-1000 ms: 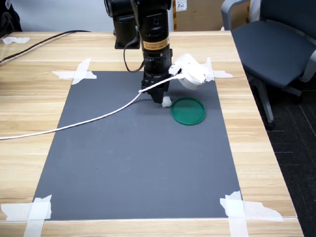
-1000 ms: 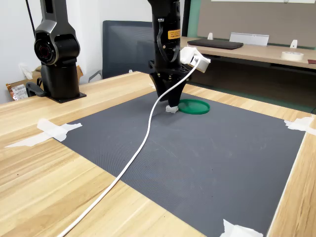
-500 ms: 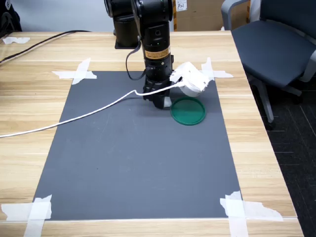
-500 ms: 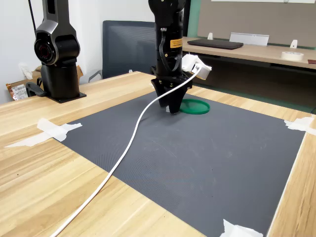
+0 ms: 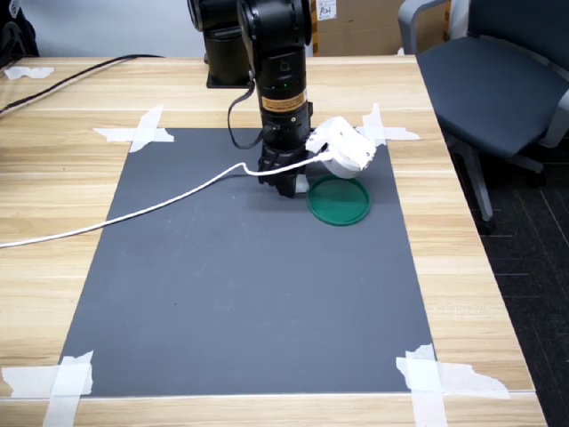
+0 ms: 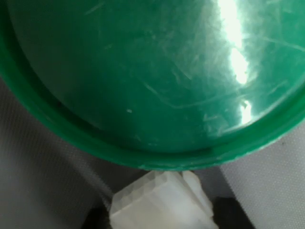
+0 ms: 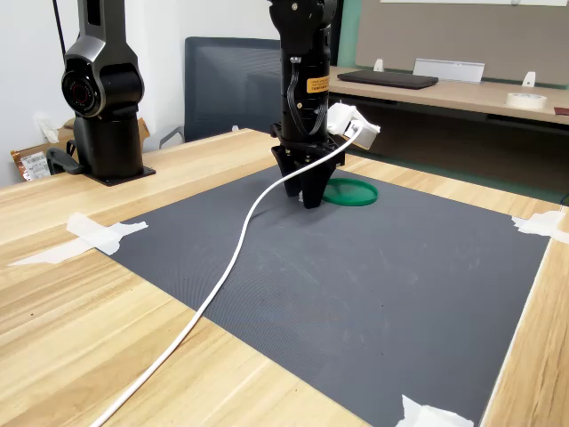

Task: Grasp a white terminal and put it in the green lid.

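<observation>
**Gripper down at the terminal, beside the lid rim**

While the arm stands near-vertical over the dark grey mat (image 5: 240,294), the gripper (image 5: 286,189) sits low at the mat surface, just beside the green lid (image 5: 338,199) on the first exterior view's left. In the second exterior view the gripper (image 7: 308,200) tip touches or nearly touches the mat, with the green lid (image 7: 351,191) directly behind it toward the second exterior view's right.

White terminal (image 6: 159,202): seen clearly only in the wrist view. Small, blocky, milky translucent plastic, with faceted or stepped edges and a lighter nub on one side. It lies on the mat outside the green lid (image 6: 143,86), close against the lid's raised rim; whether it touches the rim cannot be told. Dark finger (image 6: 228,212) parts flank it on both sides, but the contact faces are out of the picture, so whether the jaws pinch it or merely straddle it cannot be told. In the second exterior view the terminal is hidden behind the fingers; in the first a small pale piece of it shows between the fingers and the lid.

Lid: round, dark green, glossy, fine scratches and a bright glare streak across the floor, low raised rim. Nothing lies inside the visible part.

A white wrist camera housing (image 5: 342,149) sticks out from the arm above the lid, and its white cable (image 5: 133,213) trails over the mat toward the first exterior view's left. White tape strips (image 5: 138,132) hold the mat corners to the wooden table (image 5: 53,178).
</observation>
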